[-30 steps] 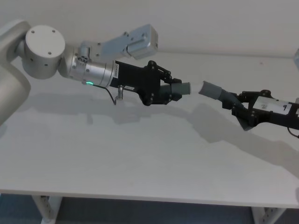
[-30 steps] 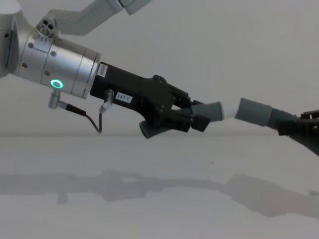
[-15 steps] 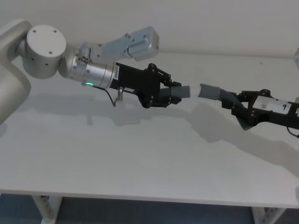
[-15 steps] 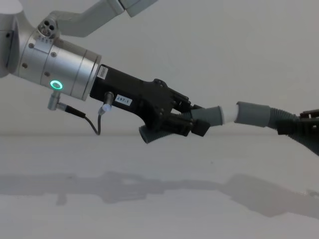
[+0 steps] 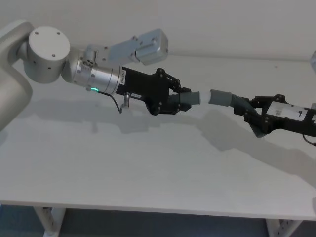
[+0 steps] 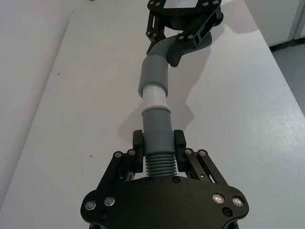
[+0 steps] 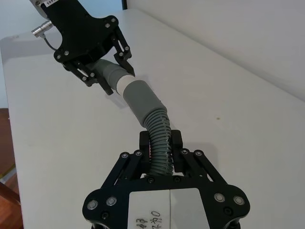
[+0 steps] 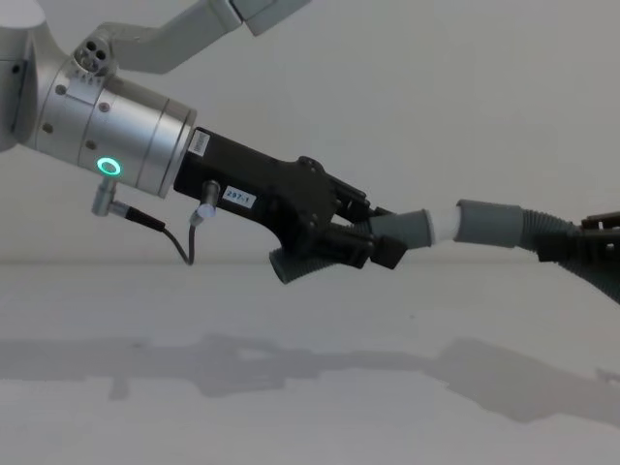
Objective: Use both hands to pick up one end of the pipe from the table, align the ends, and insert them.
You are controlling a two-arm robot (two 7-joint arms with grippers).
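While both pipe halves hang above worktop (image 5: 148, 168), left gripper (image 6: 158, 143) and right gripper (image 7: 160, 139) jaws clamp one each — whitish tip (image 6: 155, 98) seemingly just entering sleeve; slight tilt could jam it.

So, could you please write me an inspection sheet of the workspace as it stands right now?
Surface: off-white table, bare, with arm shadows on it.
Job's things: left pipe piece and right pipe piece, both held above the table; the whitish tip of the left piece sits in the right piece's mouth, part of it still showing.
Clutter: nothing seen.
Grippers: left gripper shut on its piece's smooth grey collar; right gripper shut on the ribbed section of its piece.
Cables: thin cable loops under the left wrist, near the green ring light.
Surroundings: plain pale wall behind the table.
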